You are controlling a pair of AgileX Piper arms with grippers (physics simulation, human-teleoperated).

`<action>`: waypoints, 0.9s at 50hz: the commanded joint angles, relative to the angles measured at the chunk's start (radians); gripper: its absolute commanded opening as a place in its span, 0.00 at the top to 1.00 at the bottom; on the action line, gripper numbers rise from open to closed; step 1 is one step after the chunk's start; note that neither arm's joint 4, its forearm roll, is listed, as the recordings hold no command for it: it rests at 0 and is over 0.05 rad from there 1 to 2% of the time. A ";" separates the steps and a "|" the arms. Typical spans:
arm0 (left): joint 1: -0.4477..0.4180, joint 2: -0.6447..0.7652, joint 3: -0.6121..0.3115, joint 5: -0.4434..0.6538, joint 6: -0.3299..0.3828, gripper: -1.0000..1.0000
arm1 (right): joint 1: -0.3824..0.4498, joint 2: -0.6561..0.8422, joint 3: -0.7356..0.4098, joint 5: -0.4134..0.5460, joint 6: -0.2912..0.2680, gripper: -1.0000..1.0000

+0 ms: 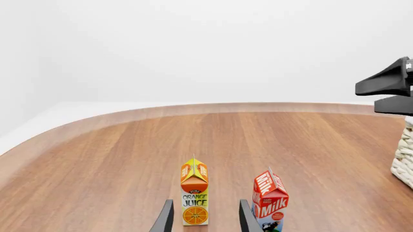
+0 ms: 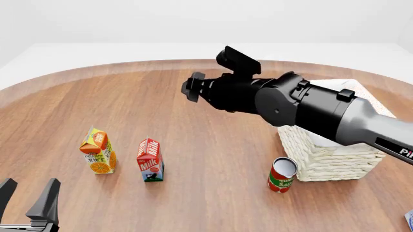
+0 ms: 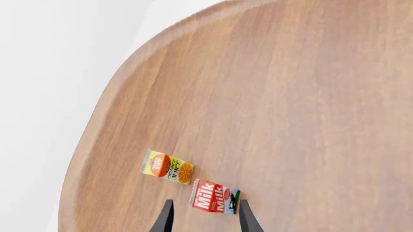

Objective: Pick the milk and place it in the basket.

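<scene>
One wooden table (image 2: 213, 145), white walls.

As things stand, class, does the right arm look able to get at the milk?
Probably yes. The right gripper hangs open high up, away from the milk, with only bare table below; the juice carton stands apart.

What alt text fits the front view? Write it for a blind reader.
The right arm reaches over a wooden table, its gripper high up, away from a milk carton and juice carton standing apart. A white basket and red can sit right; the open left gripper waits at the near-left edge.
</scene>
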 commanded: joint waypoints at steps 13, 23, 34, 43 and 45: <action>0.000 0.000 0.000 0.000 0.000 0.00 | -0.006 0.091 0.034 -0.085 0.096 0.00; 0.000 0.000 0.000 0.000 0.000 0.00 | 0.004 0.111 0.035 -0.091 0.099 0.00; 0.000 0.000 0.000 0.000 0.000 0.00 | 0.033 0.143 0.025 -0.100 0.097 0.00; 0.000 0.000 0.000 0.000 0.000 0.00 | 0.050 0.163 0.012 -0.102 0.098 0.00; 0.000 0.000 0.000 0.000 0.000 0.00 | 0.053 0.167 0.010 -0.104 0.099 0.00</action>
